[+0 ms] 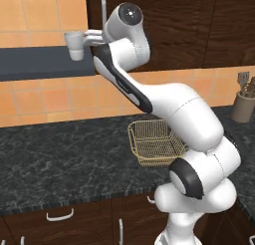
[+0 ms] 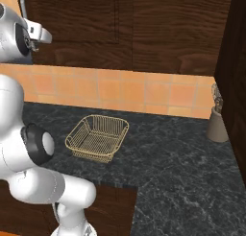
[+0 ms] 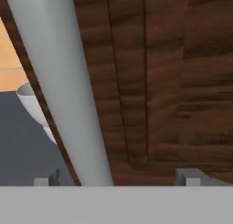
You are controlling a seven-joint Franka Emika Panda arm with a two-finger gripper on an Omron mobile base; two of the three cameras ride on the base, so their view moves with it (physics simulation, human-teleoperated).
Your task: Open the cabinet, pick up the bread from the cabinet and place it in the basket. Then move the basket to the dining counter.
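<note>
The dark wood cabinet (image 1: 174, 25) (image 2: 96, 19) (image 3: 182, 82) is closed. Its long silver bar handle (image 1: 102, 7) (image 2: 23, 7) (image 3: 63, 82) runs close in front of the hand camera. My gripper (image 3: 118, 177) (image 1: 94, 37) (image 2: 42, 36) is raised to the handle's lower end and stands open, with the bar between the two fingertips and nearer the left one. I cannot tell whether either tip touches it. The tan wire basket (image 1: 154, 142) (image 2: 98, 136) sits empty on the black countertop. The bread is hidden and the dining counter is out of view.
A white cup (image 1: 74, 45) (image 3: 32, 100) stands on a dark shelf (image 1: 40, 62) just left of the handle. A utensil holder (image 1: 243, 107) (image 2: 217, 124) stands at the right end of the black countertop (image 1: 60, 154) (image 2: 182, 158). Drawers (image 1: 60, 216) lie below.
</note>
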